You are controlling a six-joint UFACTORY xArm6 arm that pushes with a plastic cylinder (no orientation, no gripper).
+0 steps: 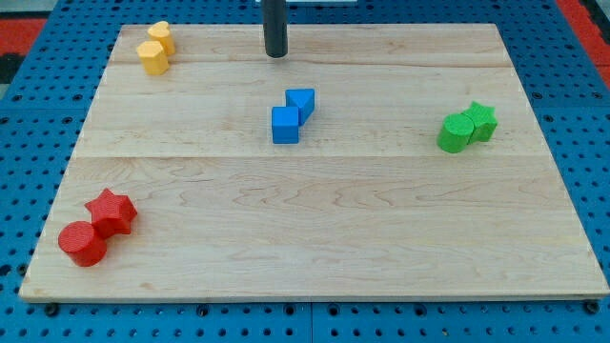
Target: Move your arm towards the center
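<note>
Here my tip [276,54] stands near the view's top edge of the wooden board [315,229], at about twelve o'clock from the board's middle. It is a plain dark rod, upright, with nothing to clench or release; it touches no block and carries nothing.

The centre of the board, where the task points, lies toward six o'clock from my tip. Just above that centre sit two blue blocks touching each other: a blue cube [284,125] and, at its one o'clock, a second blue block [301,102], triangular in shape. Both are apart from my tip, the nearer one at about five o'clock from it.

At nine o'clock from my tip, well apart in the board's top-left corner, are two yellow blocks in contact: a yellow hexagonal block and a smaller yellow block [160,36] behind it, whose shape I cannot make out.

Toward three o'clock from the centre are a green cylinder [456,132] and a green star [480,121], touching.

At eight o'clock, in the bottom-left corner, a red cylinder [82,244] touches a red star [111,211].
</note>
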